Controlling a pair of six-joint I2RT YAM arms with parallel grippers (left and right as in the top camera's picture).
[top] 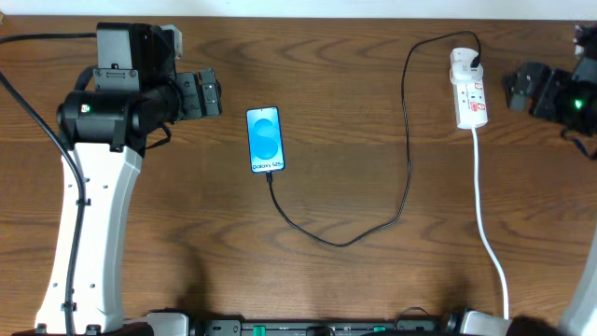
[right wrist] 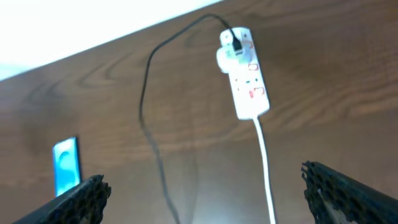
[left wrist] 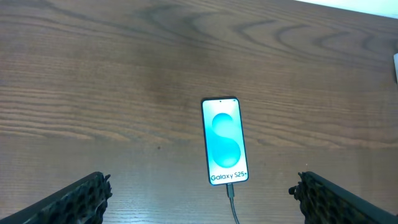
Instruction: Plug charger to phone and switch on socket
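Ridged black fingers (right wrist: 74, 199) of the right claw (top: 515, 89) fill the bottom corners of its wrist view, spread as wide as they go and holding nothing. Ahead of them, between the lines of the two fingers, the socket (right wrist: 244, 74) lies flat on the desk (top: 326, 56). Its long axis runs away from the robot, and its red rocker switches (right wrist: 256, 92) face up.

From overhead, the socket sits just beside this claw on its left side, apart from it. The left claw (top: 213, 93) is well away across the desk, equally wide open and empty. It points toward the phone (top: 265, 140), which lies face up with its screen lit.

The charger (top: 407, 140) runs from the far end of the socket, loops toward the robot and meets the phone's near edge. It looks seated there, though the joint is too small to be sure. If so, only the switch is left, and that falls to the right arm as the nearer one. It would need a short sideways reach to its left and a press down on a rocker. Whether any rocker is already on cannot be told.
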